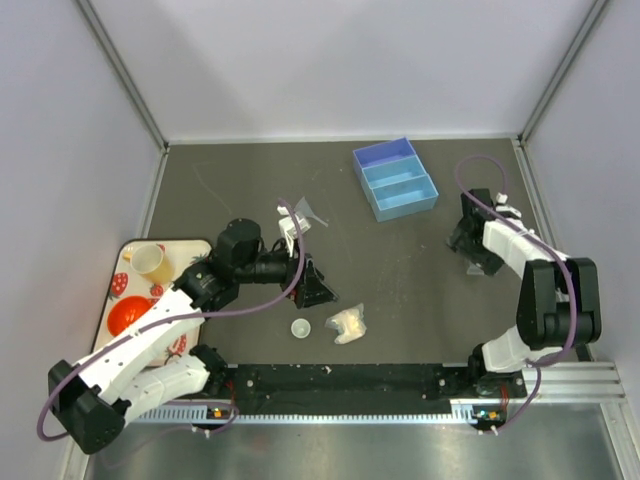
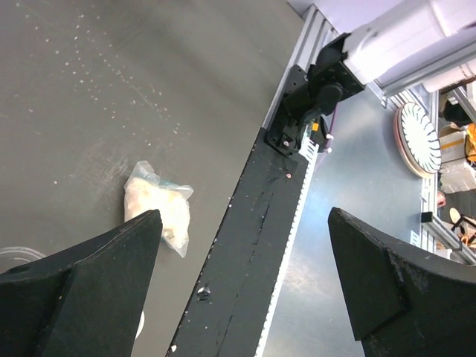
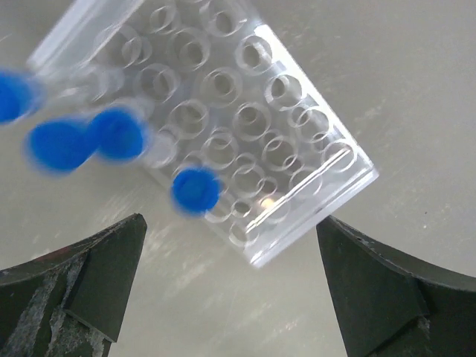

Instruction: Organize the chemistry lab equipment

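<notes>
At the far left of the top view, a strawberry tray (image 1: 196, 246) sat by the wall with a yellow cup (image 1: 148, 261) and an orange bowl (image 1: 128, 317) on it. These were not lab things.

Next came the left fingers (image 2: 89, 290), spread wide apart and holding nothing. They hung over the lower middle of the worktop (image 1: 420, 270). Just below them in the picture lay a small white dish (image 1: 301, 328) and, beside it, a pale packet (image 2: 158, 208).

The packet looked soft, light and crinkly, so a pinch on its puffy middle would likely work. The dish looked hard and light, so its rim would be the place to hold.

A tiny clear funnel (image 1: 309, 212) seemed to sit above the left arm, too small to see well. It would likely break easily.

Blue bins (image 1: 395, 178) sat at the upper middle.

At the right, the right fingers (image 3: 387, 297) were also spread wide and holding nothing, right over the clear tube rack (image 3: 245, 126). Blue-capped tubes (image 3: 195, 190) seemed to stand in its holes. The rack looked stiff, smooth and slippery, so its two long sides seemed best to squeeze, kept flat so no tubes tip.

The right wall was close. The middle had the most open room.
</notes>
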Tool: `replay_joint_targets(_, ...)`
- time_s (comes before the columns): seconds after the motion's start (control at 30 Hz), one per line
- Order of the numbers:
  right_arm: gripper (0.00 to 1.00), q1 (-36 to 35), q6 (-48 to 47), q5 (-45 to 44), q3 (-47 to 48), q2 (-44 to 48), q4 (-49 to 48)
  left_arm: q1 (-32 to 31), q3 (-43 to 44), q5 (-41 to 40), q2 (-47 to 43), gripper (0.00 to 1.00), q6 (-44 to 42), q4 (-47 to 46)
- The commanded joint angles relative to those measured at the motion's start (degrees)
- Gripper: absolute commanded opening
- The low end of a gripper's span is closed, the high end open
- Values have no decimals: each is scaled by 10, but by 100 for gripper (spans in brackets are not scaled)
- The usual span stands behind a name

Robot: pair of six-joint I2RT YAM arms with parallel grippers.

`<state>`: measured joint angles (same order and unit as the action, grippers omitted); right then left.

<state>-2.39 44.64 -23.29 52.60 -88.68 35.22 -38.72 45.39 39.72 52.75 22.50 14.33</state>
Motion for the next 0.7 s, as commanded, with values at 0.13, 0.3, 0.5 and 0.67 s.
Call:
replay_joint_targets(0.13,99,-117,-61,36,40,119,9,4,78,-82,40,99,3,31)
replay_joint_targets(0.3,99,-169,-96,54,94,119,-8,37,124,-122,87,99,16,66)
replay_joint_targets(0.5,99,-176,-105,103,195,29,-54,88,171,-112,142,99,40,59)
replay_joint_targets(0.67,97,-176,-87,105,287,-99,-56,118,204,-103,179,99,43,65)
